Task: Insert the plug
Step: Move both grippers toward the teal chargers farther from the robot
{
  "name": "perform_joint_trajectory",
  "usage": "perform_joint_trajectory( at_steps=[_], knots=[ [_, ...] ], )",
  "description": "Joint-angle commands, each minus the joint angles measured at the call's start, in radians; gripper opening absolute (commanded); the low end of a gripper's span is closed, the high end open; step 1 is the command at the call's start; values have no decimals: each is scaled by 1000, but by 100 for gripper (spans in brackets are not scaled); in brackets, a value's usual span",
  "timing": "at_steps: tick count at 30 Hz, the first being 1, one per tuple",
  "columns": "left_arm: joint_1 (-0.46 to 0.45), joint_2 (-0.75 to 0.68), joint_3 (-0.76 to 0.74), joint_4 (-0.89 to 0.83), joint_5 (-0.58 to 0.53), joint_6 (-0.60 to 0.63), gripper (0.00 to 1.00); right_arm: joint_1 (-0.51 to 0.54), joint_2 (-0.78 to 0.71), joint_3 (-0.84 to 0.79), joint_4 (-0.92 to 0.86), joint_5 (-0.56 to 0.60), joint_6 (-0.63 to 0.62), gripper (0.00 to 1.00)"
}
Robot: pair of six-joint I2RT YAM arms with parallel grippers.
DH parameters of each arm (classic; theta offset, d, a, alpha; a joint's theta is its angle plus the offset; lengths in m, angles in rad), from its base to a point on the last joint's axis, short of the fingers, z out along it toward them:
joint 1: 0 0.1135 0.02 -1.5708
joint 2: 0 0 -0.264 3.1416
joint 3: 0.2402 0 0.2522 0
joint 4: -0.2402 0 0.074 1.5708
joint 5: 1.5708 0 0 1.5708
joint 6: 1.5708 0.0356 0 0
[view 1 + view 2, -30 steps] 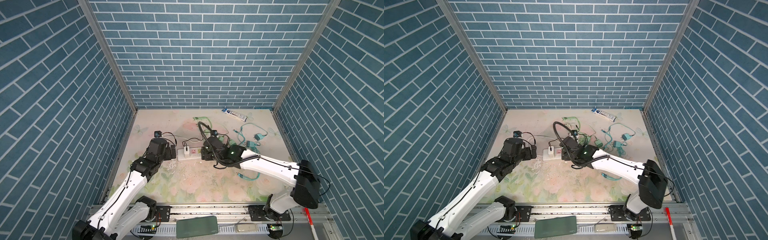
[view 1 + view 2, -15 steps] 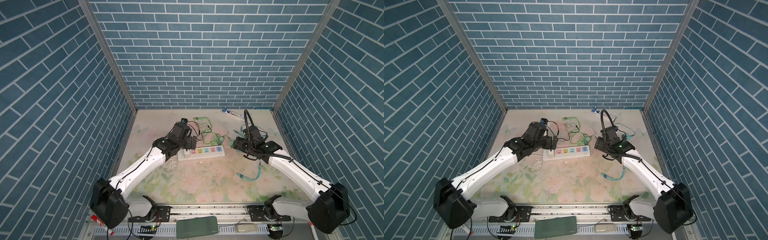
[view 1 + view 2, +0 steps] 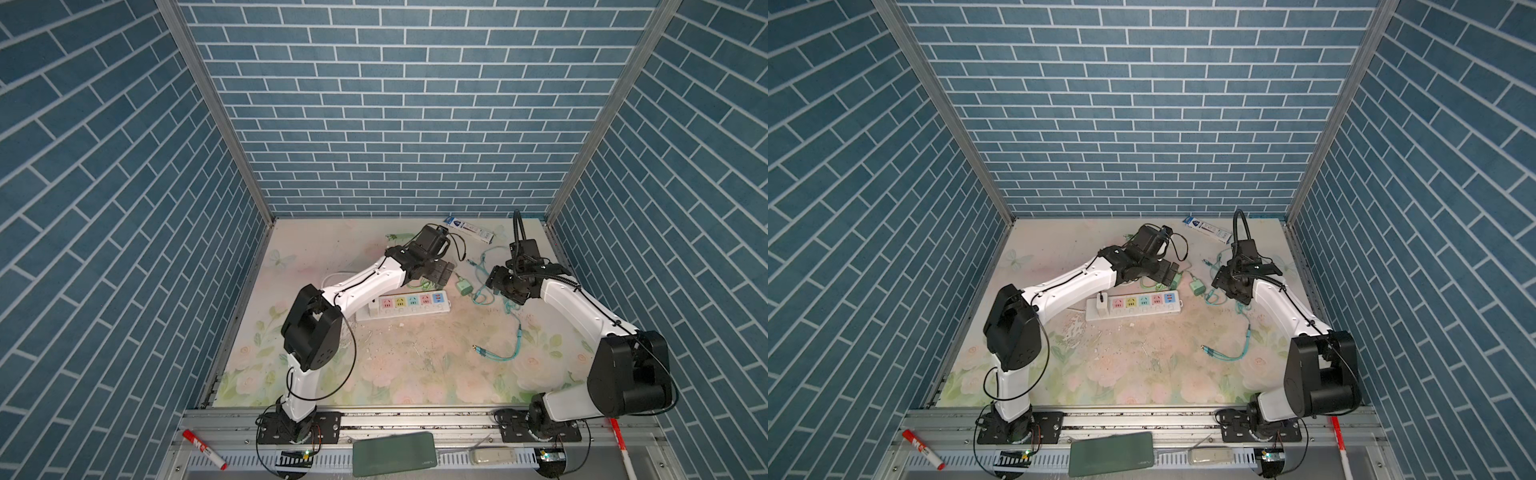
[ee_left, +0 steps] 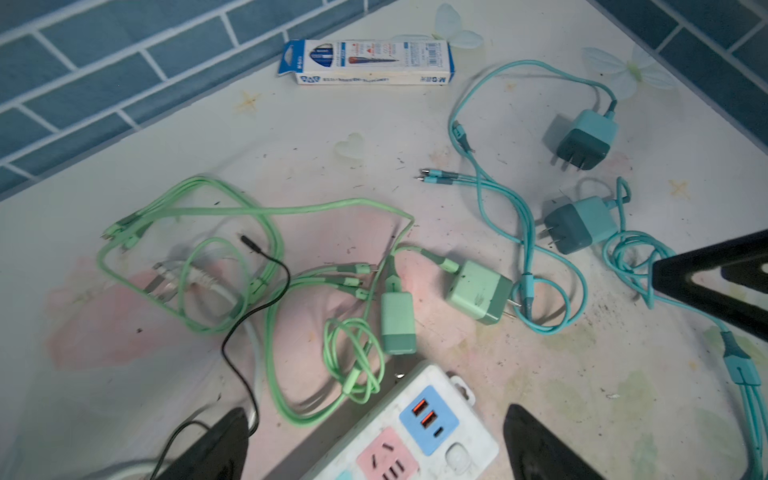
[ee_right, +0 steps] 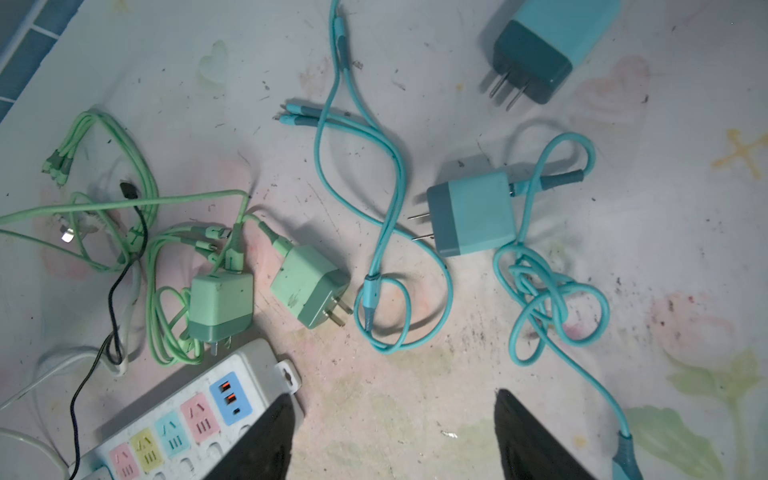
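Right wrist view: teal plug [image 5: 471, 214] flat and untouched, ahead of the part-open, empty right jaws.

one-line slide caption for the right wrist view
Open right claw near a blue charger, a green charger and the power strip.

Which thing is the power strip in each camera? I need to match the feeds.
Top view: power strip, mid-table, coloured sockets up.
Top view: same spot.
Left wrist: its blue USB end shows between the left gripper fingers.
Right wrist: it lies beside the right gripper, outside the open jaws.
Shared landmark: pale green charger off the strip's blue end.
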Motion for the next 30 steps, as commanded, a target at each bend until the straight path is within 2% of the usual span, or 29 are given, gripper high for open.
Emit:
perform_joint_trajectory(
  at_steps=[1,10,19,30],
  knots=[
    [-16,94,107,-63,45,35,95,-33,27,55,-16,-51,-41,75],
    [-46,234,273,-112,69,16,93,-125,86,82,-23,-52,-83,74],
    [-49,236,270,-115,55,16,94,-130,184,124,-5,-47,-86,74],
    [-36,345,379,-214,-15,5,91,-131,213,148,-3,-50,-95,73]
  ],
)
